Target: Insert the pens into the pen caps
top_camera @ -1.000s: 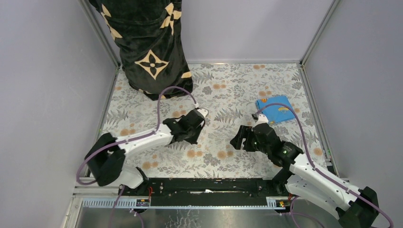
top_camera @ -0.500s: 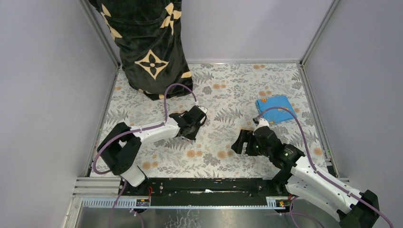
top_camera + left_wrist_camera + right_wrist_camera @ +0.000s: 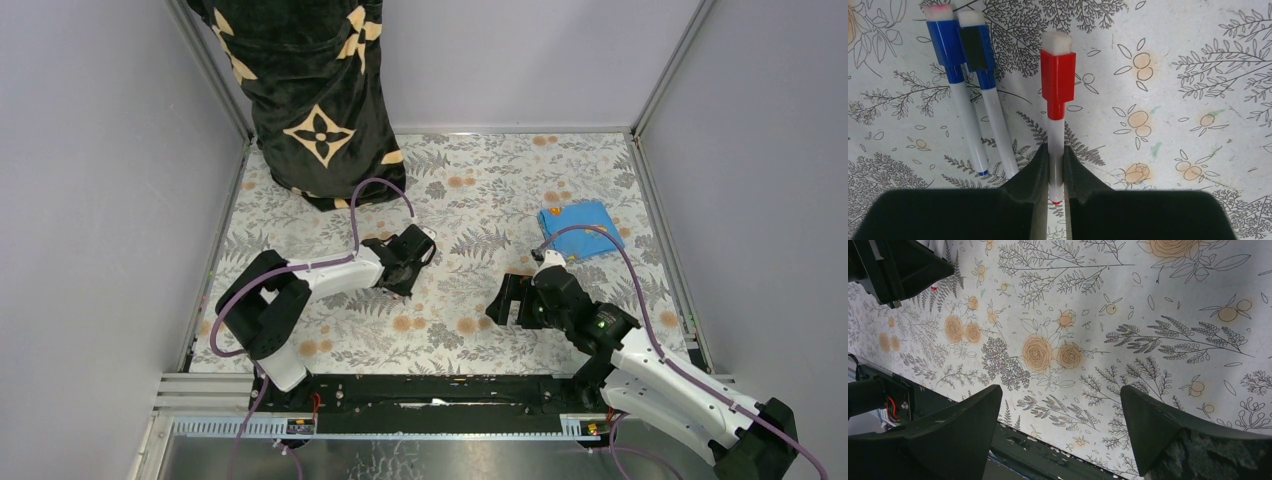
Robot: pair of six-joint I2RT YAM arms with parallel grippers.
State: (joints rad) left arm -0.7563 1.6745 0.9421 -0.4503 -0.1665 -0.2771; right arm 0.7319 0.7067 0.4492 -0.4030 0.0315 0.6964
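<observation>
A red pen with a white barrel wears its red pen cap and lies on the floral table top. My left gripper is shut on the barrel near its tail end. Left of it lie two more pens, side by side, each with a blue pen cap on. In the top view the left gripper sits mid-table and hides the pens. My right gripper hovers to its right, open, with only table between its fingers.
A folded blue cloth lies at the right back of the table. A black garment with tan flower marks hangs over the back left corner. Grey walls enclose the table. The left gripper's body shows at the right wrist view's top left.
The left arm has folded, its elbow swinging right and toward the back while the gripper stays over the pens. The right gripper has spread its fingers wider and drawn slightly nearer.
</observation>
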